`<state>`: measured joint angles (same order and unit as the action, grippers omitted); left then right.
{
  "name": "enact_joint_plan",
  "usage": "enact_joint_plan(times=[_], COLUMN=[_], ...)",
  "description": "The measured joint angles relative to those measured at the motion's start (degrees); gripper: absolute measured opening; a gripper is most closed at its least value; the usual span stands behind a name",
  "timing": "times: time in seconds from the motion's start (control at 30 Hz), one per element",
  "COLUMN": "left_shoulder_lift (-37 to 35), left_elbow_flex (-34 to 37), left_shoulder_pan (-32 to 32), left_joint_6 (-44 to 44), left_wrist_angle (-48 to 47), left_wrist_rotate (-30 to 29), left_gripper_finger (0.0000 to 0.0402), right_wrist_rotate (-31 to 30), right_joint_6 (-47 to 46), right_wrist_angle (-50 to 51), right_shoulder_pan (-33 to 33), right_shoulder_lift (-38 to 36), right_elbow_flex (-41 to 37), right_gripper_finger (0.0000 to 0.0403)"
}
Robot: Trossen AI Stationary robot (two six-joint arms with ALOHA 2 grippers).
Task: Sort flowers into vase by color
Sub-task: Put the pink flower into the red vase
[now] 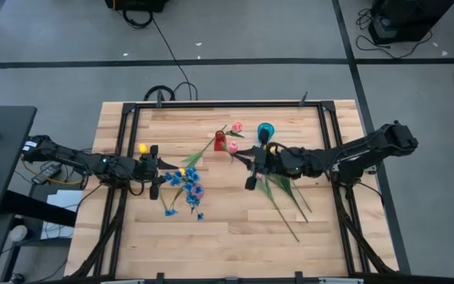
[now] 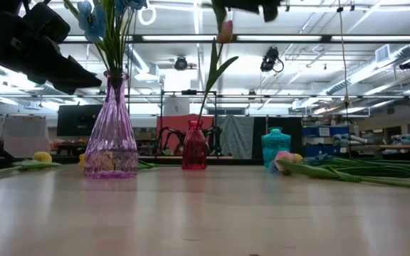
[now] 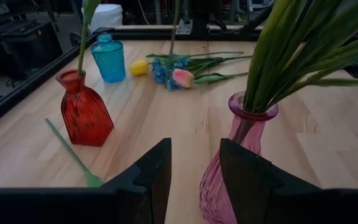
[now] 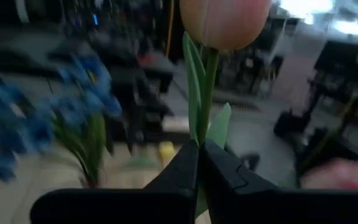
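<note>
Pink tulip (image 4: 225,22) upright, stem pinched in my right gripper (image 4: 199,152) (fingers pressed together on it), above red vase (image 2: 194,146) mid-table. Blue sprigs (image 1: 186,185) stand in purple vase (image 2: 112,139), just ahead of my left gripper (image 3: 194,165), fingers spread. Loose flowers (image 2: 347,169) lie right, beside blue vase (image 2: 275,147).
</note>
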<state>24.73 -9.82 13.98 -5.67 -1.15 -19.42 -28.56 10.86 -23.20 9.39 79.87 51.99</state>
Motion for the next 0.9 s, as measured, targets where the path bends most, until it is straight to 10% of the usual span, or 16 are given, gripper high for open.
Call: enact_joint_plan(times=[0.23, 0.57, 0.9], left_shoulder_lift=[0.0, 0.0, 0.0], left_elbow_flex=[0.0, 0.0, 0.0], left_shoulder_pan=[0.0, 0.0, 0.0], left_joint_6=[-0.3, -2.3, -4.0], left_wrist_angle=[0.0, -0.3, 1.7], left_wrist_rotate=[0.0, -0.1, -1.2], left_gripper_finger=[0.0142, 0.0142, 0.0142], right_wrist_rotate=[6.6, 12.1, 33.9], right_joint_6=[-7.7, -0.5, -2.7], right_wrist_angle=[14.6, 10.4, 1.2], right_shoulder_pan=[-5.7, -11.4, -33.1], right_shoulder_lift=[-6.3, -15.4, -11.9], right_elbow_flex=[0.0, -3.0, -3.7], right_gripper_finger=[0.0024, 0.0024, 0.0023])
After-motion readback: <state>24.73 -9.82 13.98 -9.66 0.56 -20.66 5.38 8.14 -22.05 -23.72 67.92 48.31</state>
